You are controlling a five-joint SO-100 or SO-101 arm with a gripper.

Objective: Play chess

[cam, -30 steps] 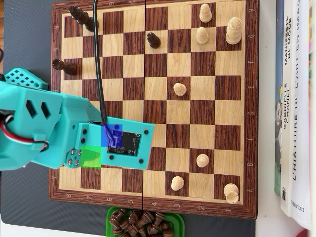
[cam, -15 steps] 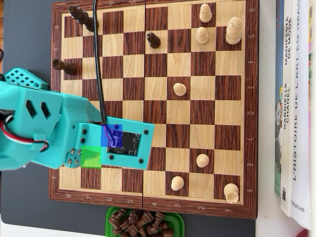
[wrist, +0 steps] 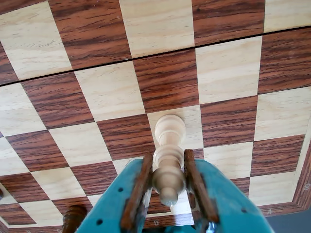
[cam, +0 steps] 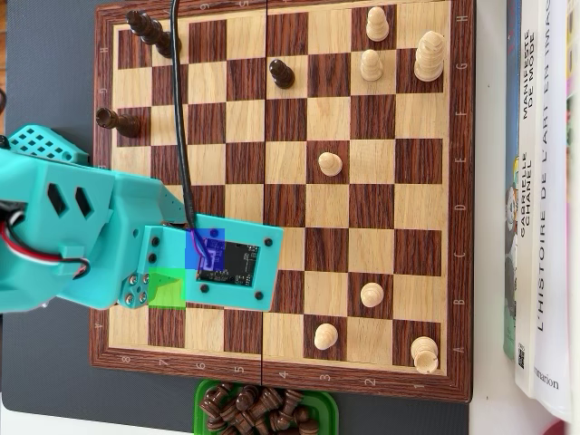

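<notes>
In the wrist view my gripper (wrist: 168, 156) is shut on a light wooden chess piece (wrist: 170, 130), its wood-lined fingers (wrist: 142, 187) pressing on the piece's upper body. The piece's base sits at or just over a light square of the chessboard (wrist: 107, 92); I cannot tell if it touches. In the overhead view the teal arm (cam: 82, 227) and its wrist module (cam: 227, 263) cover the board's left-middle squares and hide the gripper and the held piece. The chessboard (cam: 290, 195) carries scattered pieces.
Light pieces stand at the board's right side (cam: 331, 164), (cam: 372, 294), (cam: 325, 336), (cam: 423, 353), (cam: 430, 54). Dark pieces stand top left (cam: 149, 27), (cam: 282, 73), (cam: 118, 121). A green tray (cam: 204, 399) of dark pieces lies below the board. Books (cam: 544, 199) lie at the right.
</notes>
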